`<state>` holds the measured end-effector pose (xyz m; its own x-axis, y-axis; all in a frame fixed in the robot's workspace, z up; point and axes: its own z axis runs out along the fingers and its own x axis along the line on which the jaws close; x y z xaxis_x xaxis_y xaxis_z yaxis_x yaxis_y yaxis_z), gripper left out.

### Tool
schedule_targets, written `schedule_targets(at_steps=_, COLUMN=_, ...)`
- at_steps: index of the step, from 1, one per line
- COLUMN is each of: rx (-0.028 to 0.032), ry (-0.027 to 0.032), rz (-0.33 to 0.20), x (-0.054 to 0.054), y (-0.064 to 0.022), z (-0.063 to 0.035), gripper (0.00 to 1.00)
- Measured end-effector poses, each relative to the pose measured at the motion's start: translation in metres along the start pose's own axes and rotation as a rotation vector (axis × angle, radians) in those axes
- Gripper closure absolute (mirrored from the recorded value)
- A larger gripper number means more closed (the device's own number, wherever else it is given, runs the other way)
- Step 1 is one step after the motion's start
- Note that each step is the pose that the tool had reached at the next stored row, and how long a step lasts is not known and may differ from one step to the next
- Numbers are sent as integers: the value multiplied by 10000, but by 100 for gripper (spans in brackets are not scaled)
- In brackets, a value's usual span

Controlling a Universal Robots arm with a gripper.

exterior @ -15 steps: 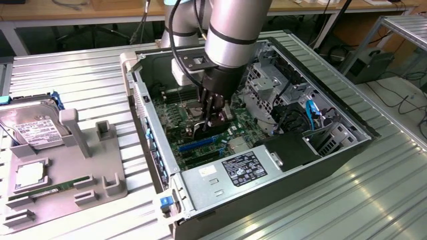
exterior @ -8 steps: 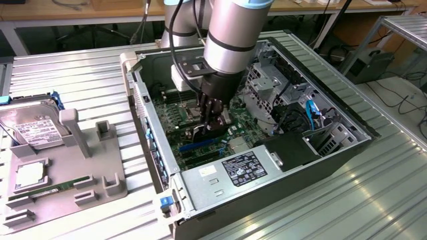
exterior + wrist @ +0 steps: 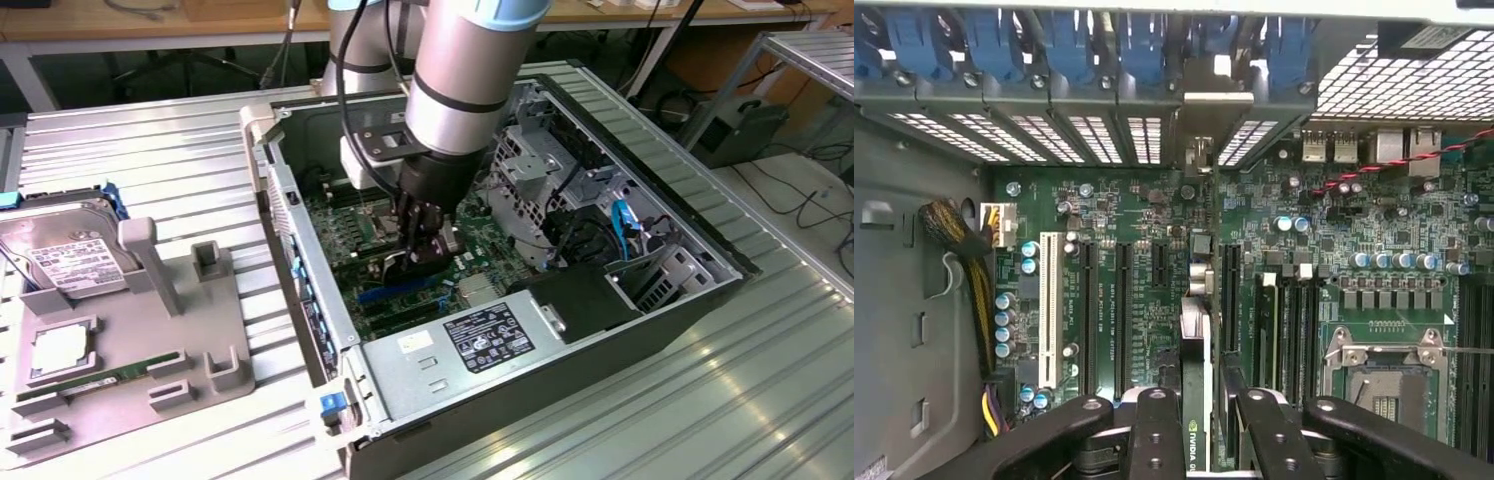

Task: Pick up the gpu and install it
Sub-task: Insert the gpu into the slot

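GPU, thin black expansion card (image 3: 1195,400), pinched edge-on between black end effector (image 3: 1199,432) fingers, inside open grey metal computer case (image 3: 667,320), poised over green motherboard (image 3: 1324,250) slots; silver bracket end toward rear vents.

Bright even light, glare streaks on the metal table (image 3: 747,400), dim case interior, soft foreground blur

Greens, blues and greys inside the open case

The flat green motherboard (image 3: 1154,250) carried a long white slot (image 3: 1047,310) and black slots; blue plastic clips (image 3: 1069,45) lined the grey metal case wall (image 3: 314,265); the thin black gpu card (image 3: 1196,400) bore a green logo.
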<state>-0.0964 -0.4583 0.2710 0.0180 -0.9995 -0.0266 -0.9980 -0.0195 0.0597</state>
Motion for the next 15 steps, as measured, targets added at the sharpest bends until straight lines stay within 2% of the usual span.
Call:
schedule_targets(at_steps=2, rx=2, ry=41, rz=3, x=5, y=1, z=0, gripper=74)
schedule_targets(at_steps=3, rx=2, ry=81, rz=6, x=8, y=1, z=-1, gripper=74)
schedule_targets(at_steps=4, rx=7, ry=147, rz=10, x=10, y=2, z=1, gripper=74)
schedule_targets(at_steps=5, rx=11, ry=160, rz=13, x=10, y=3, z=13, gripper=74)
schedule_targets(at_steps=9, rx=11, ry=151, rz=43, x=10, y=16, z=29, gripper=74)
schedule_targets(at_steps=15, rx=13, ry=77, rz=58, x=9, y=39, z=33, gripper=74)
